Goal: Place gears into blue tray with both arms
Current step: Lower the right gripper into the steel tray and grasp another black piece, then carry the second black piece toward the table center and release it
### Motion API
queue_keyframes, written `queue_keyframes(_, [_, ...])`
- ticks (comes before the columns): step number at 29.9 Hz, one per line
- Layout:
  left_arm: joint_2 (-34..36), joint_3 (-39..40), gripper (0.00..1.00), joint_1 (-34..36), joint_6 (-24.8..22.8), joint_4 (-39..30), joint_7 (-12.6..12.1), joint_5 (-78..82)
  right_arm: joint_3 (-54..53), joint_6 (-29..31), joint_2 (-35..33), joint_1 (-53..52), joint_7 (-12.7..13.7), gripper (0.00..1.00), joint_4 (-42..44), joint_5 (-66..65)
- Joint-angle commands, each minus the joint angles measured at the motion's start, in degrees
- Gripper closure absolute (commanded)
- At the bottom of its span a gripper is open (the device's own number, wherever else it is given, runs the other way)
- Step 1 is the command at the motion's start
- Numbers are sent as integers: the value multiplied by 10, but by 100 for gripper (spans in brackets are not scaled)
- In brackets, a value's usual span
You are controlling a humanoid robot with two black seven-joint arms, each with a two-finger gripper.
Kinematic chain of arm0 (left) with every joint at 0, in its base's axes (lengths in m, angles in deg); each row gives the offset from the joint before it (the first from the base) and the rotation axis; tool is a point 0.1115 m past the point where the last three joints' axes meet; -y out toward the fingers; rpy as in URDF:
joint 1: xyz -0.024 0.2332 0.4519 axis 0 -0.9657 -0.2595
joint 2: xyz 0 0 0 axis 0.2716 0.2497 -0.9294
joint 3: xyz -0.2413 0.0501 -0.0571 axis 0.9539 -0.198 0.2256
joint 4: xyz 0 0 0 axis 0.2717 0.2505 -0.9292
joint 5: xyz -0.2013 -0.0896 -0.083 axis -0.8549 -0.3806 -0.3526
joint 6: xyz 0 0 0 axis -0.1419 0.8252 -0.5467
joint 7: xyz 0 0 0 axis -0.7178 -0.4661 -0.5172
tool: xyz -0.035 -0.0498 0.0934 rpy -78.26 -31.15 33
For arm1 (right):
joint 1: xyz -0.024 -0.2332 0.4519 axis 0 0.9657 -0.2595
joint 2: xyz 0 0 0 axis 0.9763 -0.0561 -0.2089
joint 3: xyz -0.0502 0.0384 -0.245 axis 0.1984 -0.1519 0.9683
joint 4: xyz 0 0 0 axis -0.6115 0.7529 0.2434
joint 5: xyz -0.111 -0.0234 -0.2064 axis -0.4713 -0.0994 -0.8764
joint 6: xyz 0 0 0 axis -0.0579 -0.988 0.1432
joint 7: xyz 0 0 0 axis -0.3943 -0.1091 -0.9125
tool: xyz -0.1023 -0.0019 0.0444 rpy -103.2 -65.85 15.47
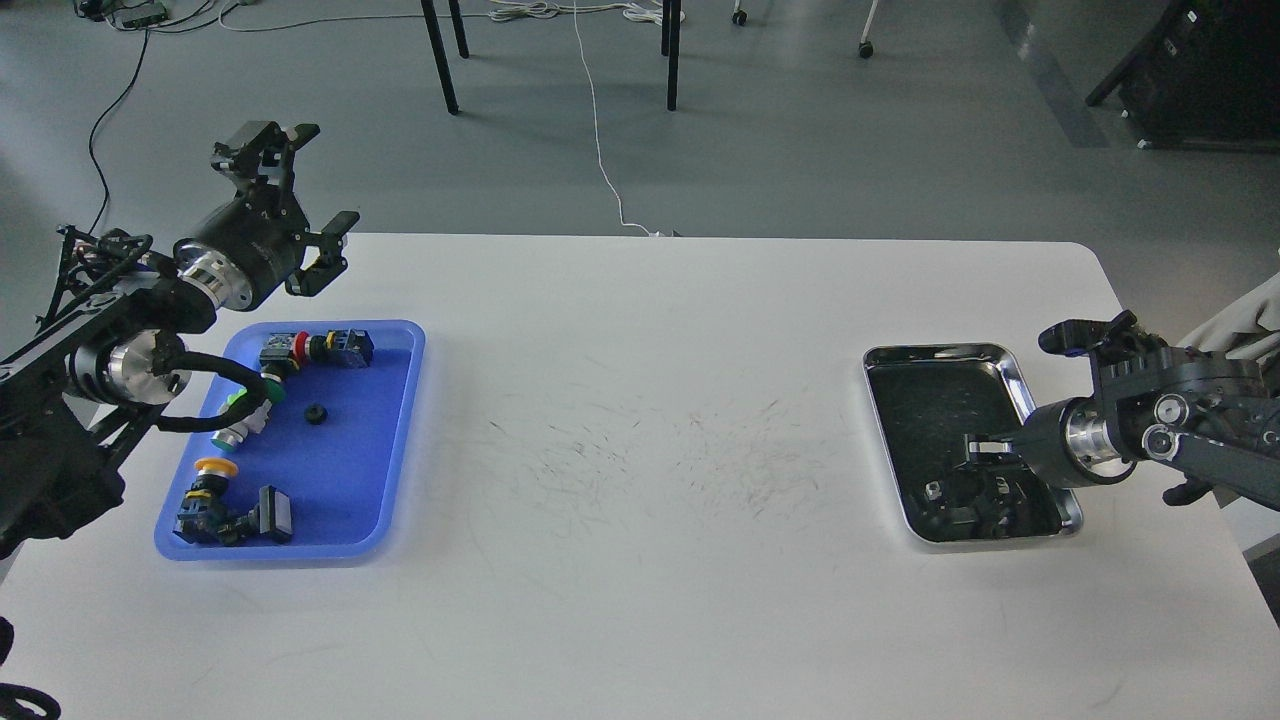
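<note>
White table with a blue tray at left and a silver tray at right.
One gear lies in the blue tray among push-button switches. Left gripper hangs spread above the tray's far edge; right gripper reaches into the silver tray, its state unclear.

I've got the table in front of me, with one tray out at nine o'clock and a second tray at three o'clock, well apart. In the nine o'clock tray a gear sits near the middle; switches lie at its twelve, more at its nine and seven. My left gripper hangs above that tray's far corner. My right gripper reaches into the three o'clock tray.
</note>
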Motion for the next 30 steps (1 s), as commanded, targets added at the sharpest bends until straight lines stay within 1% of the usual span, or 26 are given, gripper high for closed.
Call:
queue_keyframes(1, [0,0,2,0,0,0,0,0,0,0,0,-1,0,75,1,-1])
queue_keyframes(2, [0,0,2,1,0,0,0,0,0,0,0,-1,0,81,2,-1])
queue_keyframes(4, [0,0,2,1,0,0,0,0,0,1,0,-1,0,89,1,-1])
queue_keyframes(7, [0,-1,2,1,0,0,0,0,0,2,1,-1,0,96,1,-1])
queue_keyframes(11, [0,-1,2,1,0,0,0,0,0,2,0,-4,0,98,-1,0])
queue_keyframes(18, [0,0,2,2,3,0,0,10,0,4,-4,-55,-6,98,-8,5])
queue_keyframes(23, [0,0,2,3,3,0,0,11,-6,-1,-6,-113,-13,98,-54,25])
queue_keyframes(28, [1,1,2,3,3,0,0,11,-9,-4,7,-180,-30,98,-95,148])
queue_keyframes(30, [1,1,2,3,4,0,0,11,-13,-4,25,-202,-55,98,-100,209])
